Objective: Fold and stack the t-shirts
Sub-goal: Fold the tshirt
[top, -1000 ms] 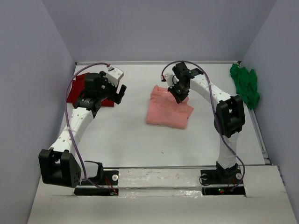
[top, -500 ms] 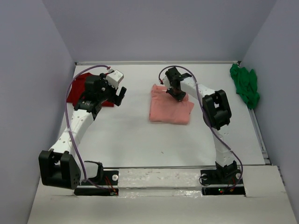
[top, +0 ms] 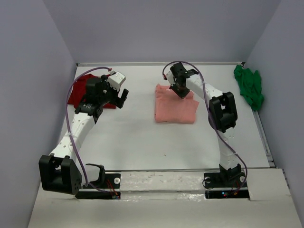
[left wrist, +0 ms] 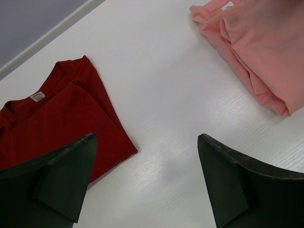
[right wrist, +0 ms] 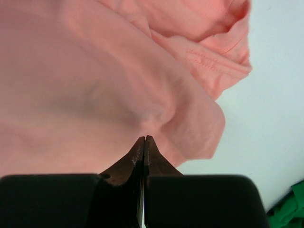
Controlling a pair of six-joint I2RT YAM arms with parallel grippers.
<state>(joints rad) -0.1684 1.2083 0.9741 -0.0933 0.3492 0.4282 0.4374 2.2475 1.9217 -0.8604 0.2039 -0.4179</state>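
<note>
A folded salmon-pink t-shirt [top: 175, 108] lies mid-table. My right gripper [top: 181, 92] is at its far edge, shut, with the cloth [right wrist: 95, 71] puckering at its tips [right wrist: 144, 138]. A folded dark red t-shirt [top: 78, 92] with a small neck label [left wrist: 37, 96] lies at the far left. My left gripper [top: 122, 97] hovers just right of it, open and holding nothing [left wrist: 147, 156], over bare table between the red shirt [left wrist: 52, 114] and the pink one [left wrist: 256, 42]. A bright green t-shirt [top: 250, 86] lies crumpled at the far right.
Grey walls close in the white table [top: 142, 137] on the left, back and right. The green shirt [right wrist: 289, 211] shows at the lower right corner of the right wrist view. A raised strip runs along the near edge by the arm bases.
My right gripper has drawn back toward the far wall with the pink shirt's edge, and the shirt has slid and squared up. The left gripper has barely moved.
</note>
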